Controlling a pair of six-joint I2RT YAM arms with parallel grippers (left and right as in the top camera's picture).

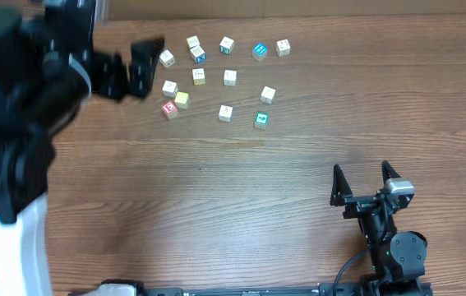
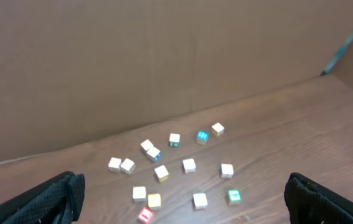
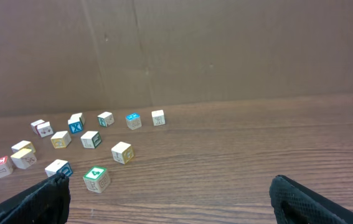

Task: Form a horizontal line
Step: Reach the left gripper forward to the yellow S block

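- Overhead: we see no line yet. Its four pieces lie along the near edge of the scatter. The red cube [image 1: 168, 108] has the pale yellow cube [image 1: 182, 99] just beside it but set a little further back. The white cube [image 1: 225, 113] and teal-green cube [image 1: 261, 120] sit apart to the right, staggered and gapped.
- The left end effector [image 1: 152, 67] hovers at the left end of the cluster with its jaws spread and nothing between them, placed, we judge, to start on that end. A loose white cube [image 1: 167, 58] lies far below it, well clear of the jaws.
- The right end effector [image 1: 362, 177] is open and empty at the front of the counter [image 1: 216, 205], well apart from every cube and so out of the way.
- Left wrist: the fingers [image 2: 45, 202] sit in the bottom corners, wide and empty. The red cube is nearest, at the lower edge. Loose cubes crowd behind the row, a blue cube [image 2: 202, 136] among them, so we think straightening is safer done toward the bare front.
- Right wrist: the fingers [image 3: 325, 202] are likewise parted with nothing held. The teal-green cube is closest, with bare counter between. A brown wall [image 3: 226, 50] closes the far side.
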